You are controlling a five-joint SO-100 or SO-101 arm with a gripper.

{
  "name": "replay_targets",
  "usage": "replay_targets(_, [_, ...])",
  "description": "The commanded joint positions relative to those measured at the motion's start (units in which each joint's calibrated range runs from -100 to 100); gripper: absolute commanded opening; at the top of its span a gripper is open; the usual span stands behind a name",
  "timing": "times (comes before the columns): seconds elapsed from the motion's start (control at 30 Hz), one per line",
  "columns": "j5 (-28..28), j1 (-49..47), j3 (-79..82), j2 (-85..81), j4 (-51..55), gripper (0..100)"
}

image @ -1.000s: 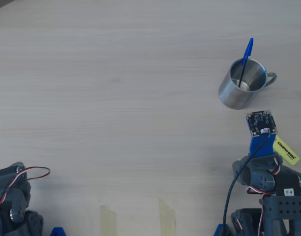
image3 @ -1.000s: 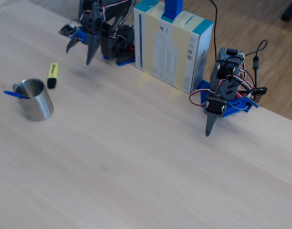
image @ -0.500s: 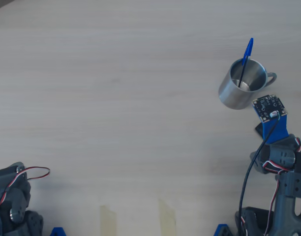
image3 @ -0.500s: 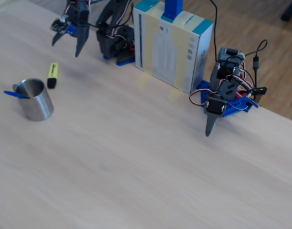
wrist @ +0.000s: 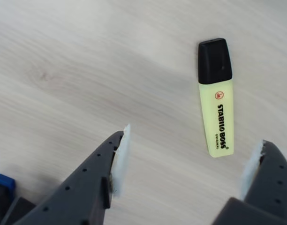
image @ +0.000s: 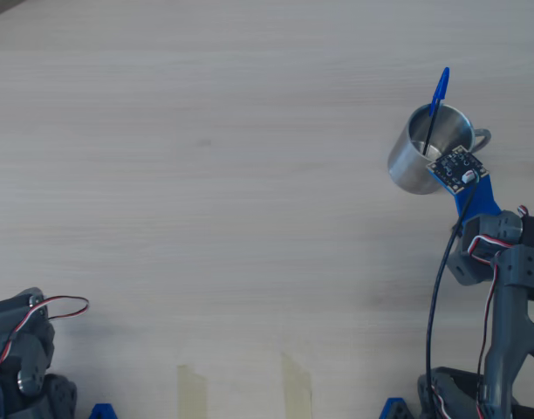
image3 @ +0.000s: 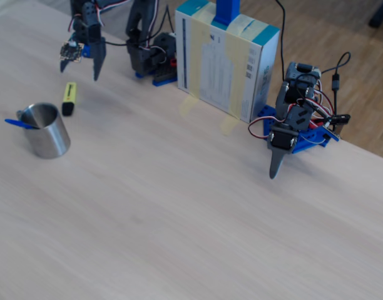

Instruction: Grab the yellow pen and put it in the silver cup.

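The yellow pen lies flat on the bare table, in the upper right of the wrist view, black cap toward the top edge and the printed barrel running down toward the lower right. It's a short, chunky highlighter, pale yellow body, red logo and dark lettering along its length. It's loose, nothing touching it, and it sits off-centre between the fingers, closer to the right-hand one.

The gripper hangs above it with its jaws spread wide, the pale-padded fingers splayed at the bottom of the frame. That wide stance reads as set up to straddle the barrel across its narrow side.

In the fixed view the pen shows at upper left, the gripper above and just behind it, clear of the table. The silver cup stands upright just below the pen in that frame, shiny steel, near but apart. A thin blue pen leans inside it, sticking out over the rim.

In the overhead view the cup sits at upper right with its little handle to the right; the arm's wrist covers the highlighter there. A second arm rests idle at the right of the fixed view, beside a cardboard box.
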Motion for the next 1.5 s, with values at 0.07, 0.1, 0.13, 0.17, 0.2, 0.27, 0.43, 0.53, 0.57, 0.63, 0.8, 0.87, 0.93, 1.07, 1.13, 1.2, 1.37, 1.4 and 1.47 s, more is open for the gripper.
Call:
replay_targets(0.07, [1.93,0.05,-5.56,4.85,0.39,38])
replay_targets(0.1, [2.24,0.4,-6.1,5.85,0.39,38])
replay_targets(0.13, [2.5,1.36,-6.47,6.84,0.39,38])
replay_targets(0.17, [2.55,2.14,-6.56,7.84,0.39,38])
replay_targets(0.2, [2.71,2.93,-6.47,8.75,0.39,38])
replay_targets(0.27, [2.81,4.94,-6.1,10.42,0.39,38])
replay_targets(0.43, [4.32,7.9,-6.01,13.83,0.13,38])
replay_targets(0.53, [4.42,9.65,-5.74,15.65,-0.3,38])
replay_targets(0.57, [4.47,10.08,-5.74,16.15,-0.3,38])
replay_targets(0.63, [4.47,10.35,-5.92,17.32,-0.3,38])
replay_targets(0.8, [4.32,13.23,-6.56,20.48,-0.55,38])
replay_targets(0.87, [4.47,14.36,-6.56,21.39,-1.15,38])
replay_targets(0.93, [4.47,15.23,-7.19,21.97,-1.15,38])
replay_targets(1.07, [4.47,15.93,-9.46,23.05,-0.81,38])
replay_targets(1.13, [4.42,16.54,-10.37,23.47,-0.72,38])
replay_targets(1.2, [4.53,16.98,-11.46,23.63,-0.55,38])
replay_targets(1.37, [6.08,16.98,-15.63,23.14,-0.38,38])
replay_targets(1.4, [6.55,16.98,-16.35,23.05,-0.38,38])
replay_targets(1.47, [7.33,16.98,-17.35,23.05,-0.3,38])
